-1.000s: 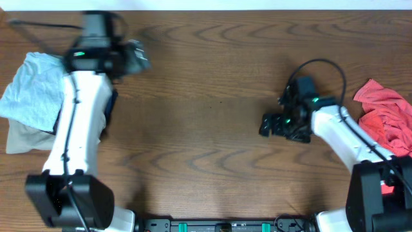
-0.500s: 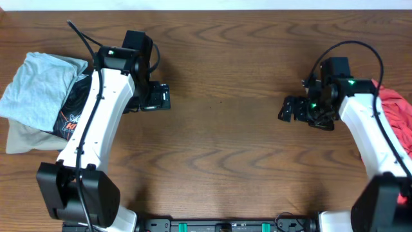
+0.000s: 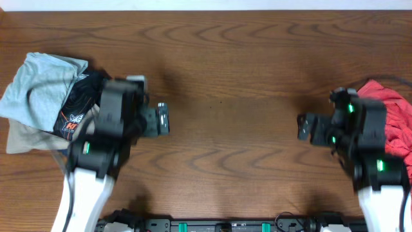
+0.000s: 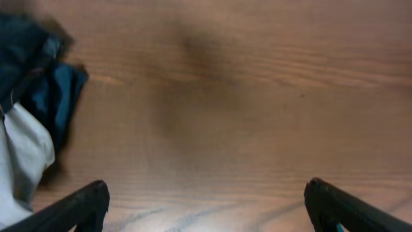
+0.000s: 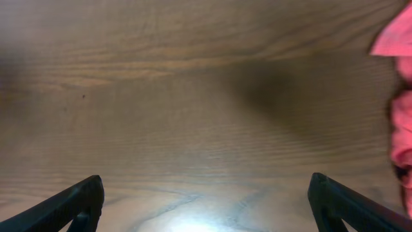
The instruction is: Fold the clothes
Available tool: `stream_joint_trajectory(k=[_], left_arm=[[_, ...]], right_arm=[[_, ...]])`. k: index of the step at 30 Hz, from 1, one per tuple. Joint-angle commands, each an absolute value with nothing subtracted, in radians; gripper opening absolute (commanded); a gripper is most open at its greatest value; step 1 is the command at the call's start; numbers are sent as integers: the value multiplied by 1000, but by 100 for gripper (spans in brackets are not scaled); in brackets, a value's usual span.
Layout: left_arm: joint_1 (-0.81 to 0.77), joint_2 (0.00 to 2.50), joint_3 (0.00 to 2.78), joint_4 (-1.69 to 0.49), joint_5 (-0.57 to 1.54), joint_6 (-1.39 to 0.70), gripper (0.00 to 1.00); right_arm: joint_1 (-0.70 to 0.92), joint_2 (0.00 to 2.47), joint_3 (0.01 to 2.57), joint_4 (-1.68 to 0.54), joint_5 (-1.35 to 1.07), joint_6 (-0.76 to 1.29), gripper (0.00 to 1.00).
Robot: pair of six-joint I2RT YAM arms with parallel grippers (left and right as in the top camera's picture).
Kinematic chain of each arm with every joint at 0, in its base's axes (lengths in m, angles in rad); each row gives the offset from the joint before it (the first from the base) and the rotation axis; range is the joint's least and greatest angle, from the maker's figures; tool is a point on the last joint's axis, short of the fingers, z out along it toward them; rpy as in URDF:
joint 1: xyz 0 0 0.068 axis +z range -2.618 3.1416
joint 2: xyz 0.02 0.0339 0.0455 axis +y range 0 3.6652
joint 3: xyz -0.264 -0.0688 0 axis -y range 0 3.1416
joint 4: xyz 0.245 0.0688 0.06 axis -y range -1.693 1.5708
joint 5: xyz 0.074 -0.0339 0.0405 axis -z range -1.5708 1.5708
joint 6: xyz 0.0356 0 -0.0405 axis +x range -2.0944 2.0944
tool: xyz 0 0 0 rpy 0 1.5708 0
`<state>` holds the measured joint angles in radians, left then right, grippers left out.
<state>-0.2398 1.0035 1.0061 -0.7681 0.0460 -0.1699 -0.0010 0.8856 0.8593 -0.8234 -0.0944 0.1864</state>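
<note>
Although the blue-grey T-shirt point(image 3: 38, 90) lay bunched against a black top point(image 3: 80, 106), the wide, empty left claw point(image 3: 161, 120) hung high, clear of both, while the equally wide right claw point(image 3: 306, 127) sat near the red garment point(image 3: 394, 122).

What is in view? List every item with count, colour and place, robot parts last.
soft pale blue-grey T-shirt: one, blue-grey, top of the left pile
black cloth top with orange print: one, black and orange, same pile
plain beige cloth garment: one, beige, under that pile
crumpled coral-red cloth garment: one, coral-red, right edge
brown wooden table: one, brown, beneath everything
left tool: one, black, open, over bare wood
right tool: one, black, open, over bare wood
</note>
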Motion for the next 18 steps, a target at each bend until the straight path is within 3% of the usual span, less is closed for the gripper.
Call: stream_joint_trajectory(k=[1,8,18], left_arm=[[-248,889,892,-701,41,-147,98],[-248,804,836,-669,41,-147,98],[-248,822,836,-673,41,-147,98]], right_arm=[[-6,728,776,-813,-18,186,99],[-6,556,731,-893,-18,186,99],[-6,548,731,-1023,-18,186,99]])
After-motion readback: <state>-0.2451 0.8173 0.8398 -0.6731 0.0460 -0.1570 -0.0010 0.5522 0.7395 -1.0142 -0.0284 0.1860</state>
